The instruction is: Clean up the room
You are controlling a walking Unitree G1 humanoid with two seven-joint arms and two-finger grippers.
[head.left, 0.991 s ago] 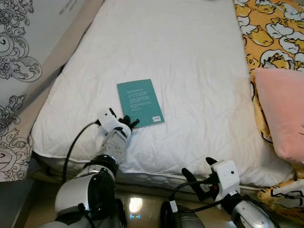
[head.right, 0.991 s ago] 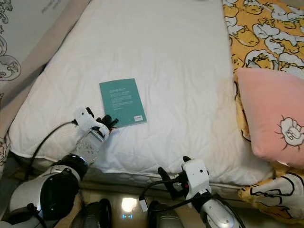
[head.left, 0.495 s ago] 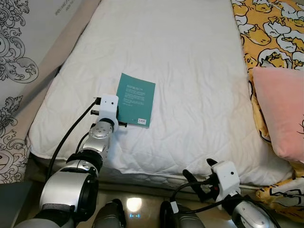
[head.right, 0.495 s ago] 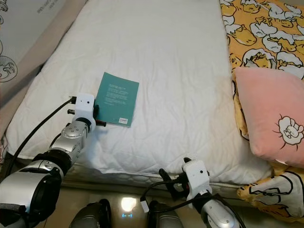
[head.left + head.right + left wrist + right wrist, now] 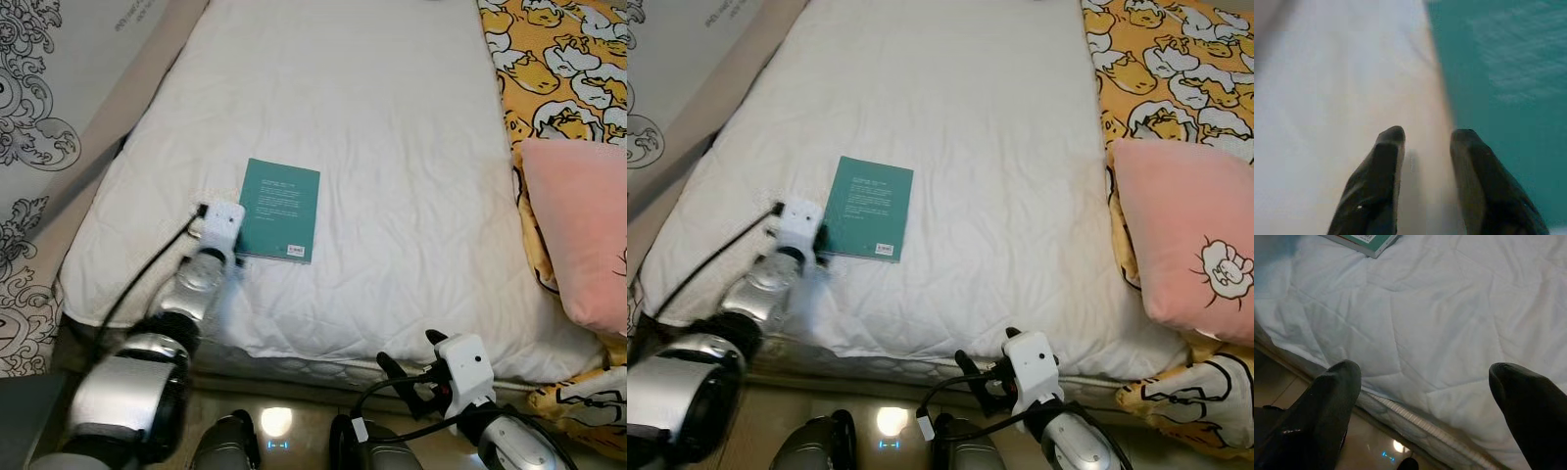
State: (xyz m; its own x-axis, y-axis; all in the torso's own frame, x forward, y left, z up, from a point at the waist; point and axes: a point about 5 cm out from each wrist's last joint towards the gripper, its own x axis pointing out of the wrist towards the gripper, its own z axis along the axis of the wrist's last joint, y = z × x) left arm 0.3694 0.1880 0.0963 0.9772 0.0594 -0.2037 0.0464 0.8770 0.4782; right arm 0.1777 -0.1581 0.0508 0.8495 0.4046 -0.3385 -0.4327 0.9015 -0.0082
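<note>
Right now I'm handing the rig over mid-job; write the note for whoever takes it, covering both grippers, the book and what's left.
Left gripper: above the white mattress at the teal book's left edge, fingers a little apart, nothing held.
Right gripper: open wide, low at the mattress's near edge, empty.
Book: lying flat on the mattress, near its front left part, not lifted.
Also on the bed: a pink pillow on a yellow duck-print blanket at the right.
Done: the left arm is at the book.
Left: grasp the book, likely by its near left edge, lift it and put it away.
</note>
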